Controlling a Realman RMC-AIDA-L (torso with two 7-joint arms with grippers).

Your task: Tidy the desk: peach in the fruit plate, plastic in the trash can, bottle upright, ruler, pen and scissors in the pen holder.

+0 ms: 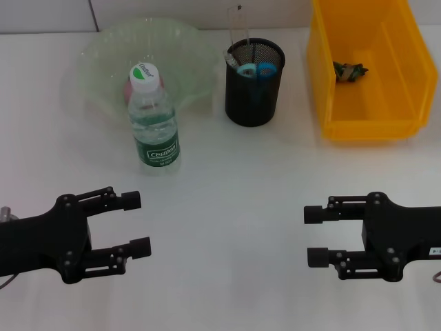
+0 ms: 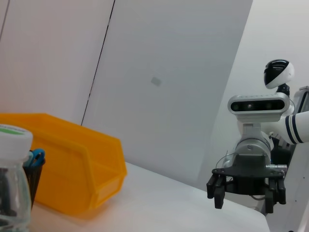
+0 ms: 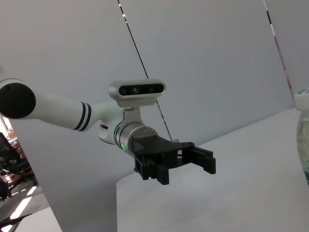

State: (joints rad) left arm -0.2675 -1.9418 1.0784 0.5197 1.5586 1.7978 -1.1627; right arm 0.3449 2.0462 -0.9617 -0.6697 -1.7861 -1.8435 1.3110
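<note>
Your left pincer (image 1: 136, 223) and right pincer (image 1: 317, 236) are matte black, with linkage bars, small round screws and blunt squared fingertips. Behind each sits a silver-grey wrist camera bar on white arm tubes ringed with dark bands; a green light glows at the left wrist's 9 o'clock side.

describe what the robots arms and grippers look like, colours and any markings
Both the left gripper and right gripper are matte black, with linkage fingers ending in square black pads. The wrist views show white arm tubes with black ring bands, a silver wrist camera bar, thin cables, and a green light on the left wrist.
</note>
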